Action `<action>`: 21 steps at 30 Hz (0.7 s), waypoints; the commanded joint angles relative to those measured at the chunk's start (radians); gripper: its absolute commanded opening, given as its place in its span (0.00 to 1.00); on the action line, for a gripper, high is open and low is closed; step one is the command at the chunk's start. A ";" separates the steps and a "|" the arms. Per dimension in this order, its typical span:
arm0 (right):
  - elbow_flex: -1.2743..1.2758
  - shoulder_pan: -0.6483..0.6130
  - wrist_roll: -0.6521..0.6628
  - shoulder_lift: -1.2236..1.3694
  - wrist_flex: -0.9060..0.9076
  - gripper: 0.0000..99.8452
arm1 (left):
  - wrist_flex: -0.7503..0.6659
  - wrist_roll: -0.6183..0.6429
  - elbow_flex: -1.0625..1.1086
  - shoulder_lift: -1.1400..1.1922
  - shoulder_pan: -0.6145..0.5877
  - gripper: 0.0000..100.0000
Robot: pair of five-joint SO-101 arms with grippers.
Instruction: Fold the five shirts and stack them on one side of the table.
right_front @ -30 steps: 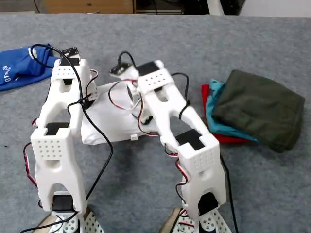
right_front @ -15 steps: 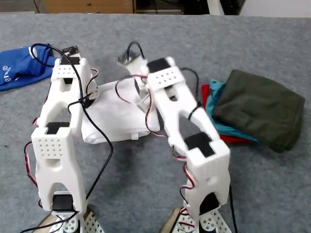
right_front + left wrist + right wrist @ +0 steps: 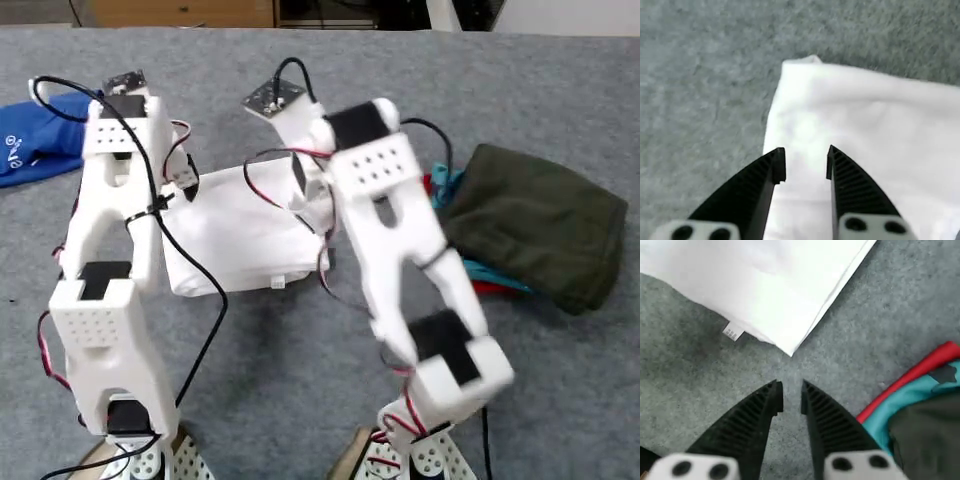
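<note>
Folded white shirt [image 3: 245, 235] is lying centrally on the tabletop [image 3: 290, 400], long axis running side to side between the arms. Left tool [image 3: 805, 162] is hovering over its left end, slightly parted, empty. Right tool [image 3: 791, 395] is hanging just off its right corner, likewise parted and empty, nearer the folded stack [image 3: 530, 225].

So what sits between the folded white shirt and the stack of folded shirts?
Bare grey table cover separates the white shirt and the stack in the right wrist view; the right hand hangs over it, empty.
</note>
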 commanded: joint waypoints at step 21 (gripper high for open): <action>0.679 -0.213 -0.669 -0.469 -0.450 0.14 | -0.221 -0.348 1.020 -0.964 -0.338 0.16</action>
